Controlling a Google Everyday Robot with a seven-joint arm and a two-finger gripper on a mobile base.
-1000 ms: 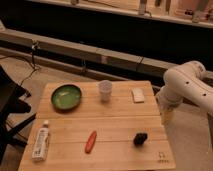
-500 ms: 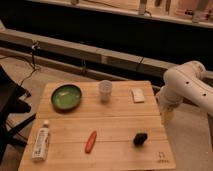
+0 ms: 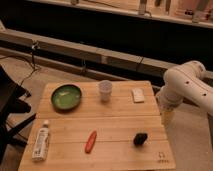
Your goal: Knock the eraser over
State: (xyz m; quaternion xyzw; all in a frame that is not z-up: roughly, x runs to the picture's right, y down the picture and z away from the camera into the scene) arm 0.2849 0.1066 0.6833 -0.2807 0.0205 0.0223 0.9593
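Note:
The eraser (image 3: 140,138) is a small black chunky block standing on the wooden table (image 3: 120,120), near the front right. My white arm comes in from the right, and its gripper (image 3: 166,116) hangs just past the table's right edge, behind and to the right of the eraser, apart from it.
A translucent cup (image 3: 105,91) stands at the back middle, a flat white pad (image 3: 137,95) at the back right, a green bowl (image 3: 66,95) at the back left. A red-orange marker (image 3: 90,141) lies front middle, a white bottle (image 3: 41,141) front left. A dark chair (image 3: 7,107) stands left.

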